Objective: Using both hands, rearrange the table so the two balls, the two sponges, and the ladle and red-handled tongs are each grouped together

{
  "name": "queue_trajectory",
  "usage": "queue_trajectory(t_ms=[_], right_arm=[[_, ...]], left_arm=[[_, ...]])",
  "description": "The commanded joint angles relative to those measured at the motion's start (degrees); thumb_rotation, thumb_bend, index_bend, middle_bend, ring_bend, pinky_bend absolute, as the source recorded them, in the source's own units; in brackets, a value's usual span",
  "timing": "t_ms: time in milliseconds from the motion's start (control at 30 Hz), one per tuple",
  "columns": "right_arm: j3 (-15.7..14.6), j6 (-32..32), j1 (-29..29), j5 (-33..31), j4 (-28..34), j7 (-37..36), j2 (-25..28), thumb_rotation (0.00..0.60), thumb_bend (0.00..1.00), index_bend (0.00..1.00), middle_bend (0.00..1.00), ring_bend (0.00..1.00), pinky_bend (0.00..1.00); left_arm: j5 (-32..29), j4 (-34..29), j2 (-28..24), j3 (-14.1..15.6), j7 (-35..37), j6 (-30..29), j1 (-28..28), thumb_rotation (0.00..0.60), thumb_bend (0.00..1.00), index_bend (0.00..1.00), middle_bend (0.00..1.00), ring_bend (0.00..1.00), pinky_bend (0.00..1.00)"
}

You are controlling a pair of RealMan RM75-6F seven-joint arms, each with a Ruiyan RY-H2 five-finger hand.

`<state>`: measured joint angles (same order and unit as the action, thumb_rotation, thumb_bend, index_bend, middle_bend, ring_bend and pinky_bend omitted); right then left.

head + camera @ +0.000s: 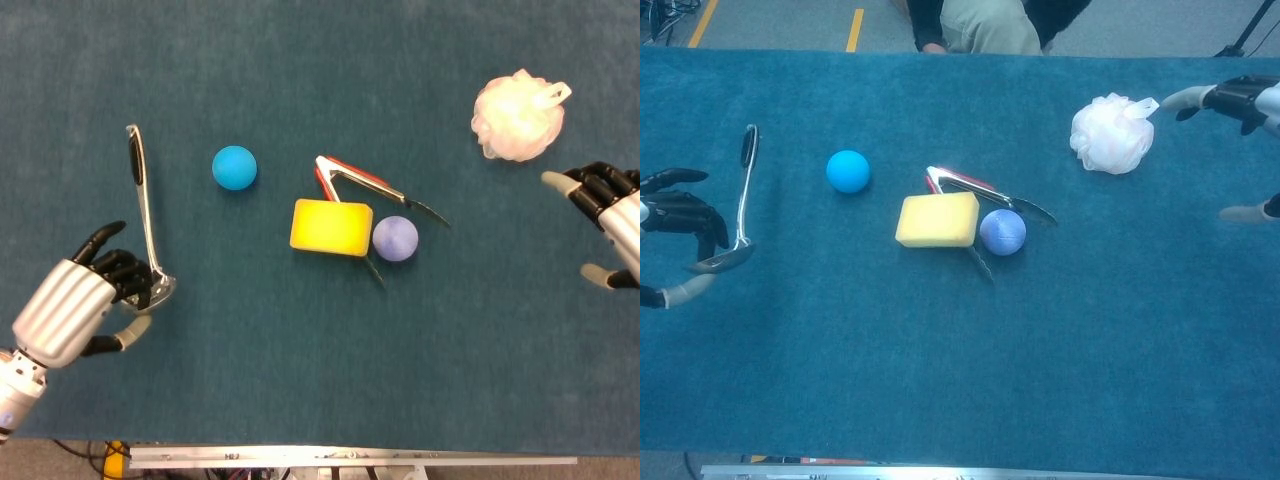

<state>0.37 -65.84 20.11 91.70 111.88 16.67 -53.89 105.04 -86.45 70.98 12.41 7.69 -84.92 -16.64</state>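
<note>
Ladle (145, 215) first: it lies at the far left of the blue cloth-covered table (300, 380), and the left hand (85, 308) holds it by the bowl, dark fingers curled round the shiny cup while the black-tipped handle points away up the table. Well to its right sits the blue ball (234, 167), alone. Near the middle lies the yellow sponge (331, 227), with the purple ball (395, 238) touching its right side and the red-handled tongs (370, 185) just behind both, one of the arms running under the sponge. Off toward the right is the white mesh sponge (517, 116). The right hand (608, 218) hovers close beside it, fingers spread wide and holding nothing, one fingertip reaching near the puff in the chest view.
</note>
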Motion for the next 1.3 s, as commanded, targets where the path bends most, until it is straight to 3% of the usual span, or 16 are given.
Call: queue_trajectory(t_ms=[33,467,1067,1133,1300], right_arm=[[-0.01,0.04,0.03,-0.05,-0.03,-0.01,-0.04,0.6,0.03,0.16,0.26,0.2,0.39],[0.0,0.38,0.24,-0.62,0.3,0.71,-0.07,0.6,0.03,0.16,0.26,0.2,0.39],[0.03,0.95,0.69,-1.27,1.62,2.8,-0.6,0.6,0.03,0.16,0.26,0.2,0.39],[0.0,0.81,0.61,-1.27,1.7,2.83,-0.52,0.6,0.03,0.16,0.26,0.2,0.39],[-0.05,0.42,0.43,-1.18,1.77,2.61,-0.23,0.6,0.03,0.16,0.26,0.2,0.39]], left_arm=[[-0.94,0.67,-0.06,-0.35,0.43,0.42,0.41,0.6,0.4,0.71,0.44,0.34,0.1],[-2.64,1.51,-1.17,0.42,0.71,0.33,3.64,0.6,0.4,0.71,0.44,0.34,0.1],[0.9,1.86,-0.84,3.45,0.03,1.78,6.14,0.6,0.4,0.7,0.43,0.34,0.1],[1.04,1.44,-1.23,3.95,-0.76,3.32,5.83,0.6,0.42,0.67,0.42,0.33,0.1],[-0.21,-2.01,-3.31,4.78,-3.55,8.88,4.31,0.6,0.45,0.39,0.29,0.27,0.1]])
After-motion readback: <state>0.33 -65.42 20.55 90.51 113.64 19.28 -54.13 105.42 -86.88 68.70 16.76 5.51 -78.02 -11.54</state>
